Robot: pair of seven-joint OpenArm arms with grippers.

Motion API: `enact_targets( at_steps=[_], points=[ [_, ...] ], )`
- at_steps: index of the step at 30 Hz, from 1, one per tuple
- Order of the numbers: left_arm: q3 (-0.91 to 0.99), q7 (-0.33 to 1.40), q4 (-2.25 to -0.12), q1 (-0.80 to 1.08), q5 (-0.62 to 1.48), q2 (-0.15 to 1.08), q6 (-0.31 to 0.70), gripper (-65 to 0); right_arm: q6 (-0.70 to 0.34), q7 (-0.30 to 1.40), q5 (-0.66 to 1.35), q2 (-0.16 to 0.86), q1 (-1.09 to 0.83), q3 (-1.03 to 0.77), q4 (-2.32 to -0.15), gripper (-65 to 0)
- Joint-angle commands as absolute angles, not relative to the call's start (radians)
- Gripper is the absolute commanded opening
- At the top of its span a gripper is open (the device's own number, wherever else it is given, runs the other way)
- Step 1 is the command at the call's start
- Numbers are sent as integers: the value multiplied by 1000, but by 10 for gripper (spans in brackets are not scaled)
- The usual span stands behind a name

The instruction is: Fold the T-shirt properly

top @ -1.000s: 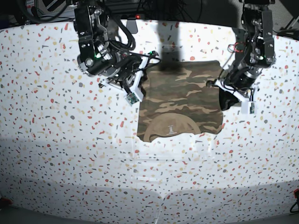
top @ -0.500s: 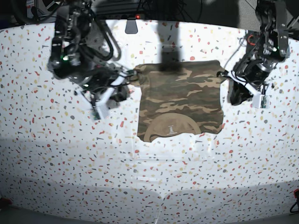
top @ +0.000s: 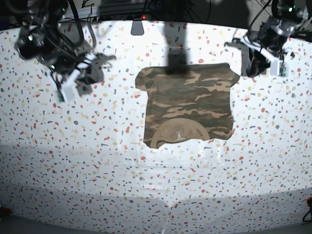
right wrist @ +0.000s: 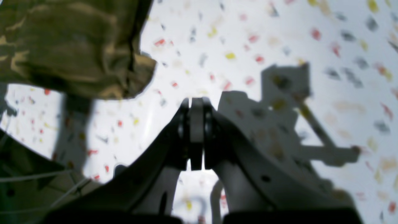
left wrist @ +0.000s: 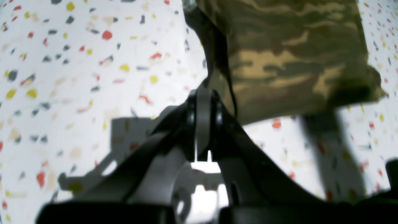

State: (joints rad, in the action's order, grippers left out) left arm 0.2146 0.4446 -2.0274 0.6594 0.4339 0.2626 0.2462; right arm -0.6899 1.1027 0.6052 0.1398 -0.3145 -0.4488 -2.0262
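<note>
The camouflage T-shirt [top: 187, 105] lies flat in the middle of the table, sides folded in, its tan inside collar with a small label [top: 178, 132] toward the front. My left gripper [top: 253, 67] hovers off the shirt's back right corner, shut and empty. My right gripper [top: 86, 83] hovers well left of the shirt, shut and empty. The left wrist view shows the closed gripper [left wrist: 203, 102] beside the shirt's edge [left wrist: 289, 53]. The right wrist view shows the closed gripper [right wrist: 196, 109] apart from the shirt's corner [right wrist: 68, 46].
The white speckled table [top: 97, 161] spreads wide around the shirt. Dark cables and equipment [top: 146, 7] line the back edge. A seam [top: 168, 207] runs near the table's front.
Both grippers have left the shirt's side edges and drawn outward and back, the right one far to the view's left. The shirt lies still, its back corners now uncovered.
</note>
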Motion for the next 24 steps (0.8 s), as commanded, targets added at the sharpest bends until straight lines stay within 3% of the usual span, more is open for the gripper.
enact_targets(
  at_steps=[1, 17, 24],
  points=[
    [234, 418, -2053, 687, 438, 271, 250, -650, -698, 1085, 635, 146, -337, -475, -2067, -650],
    [276, 387, -2055, 1024, 431, 247, 266, -650, -698, 1085, 741, 139, -801, -778, -2115, -650],
    [276, 386, -2045, 1129, 339, 247, 266, -650, -698, 1073, 736, 52, -962, -789, -2112, -650]
  ],
)
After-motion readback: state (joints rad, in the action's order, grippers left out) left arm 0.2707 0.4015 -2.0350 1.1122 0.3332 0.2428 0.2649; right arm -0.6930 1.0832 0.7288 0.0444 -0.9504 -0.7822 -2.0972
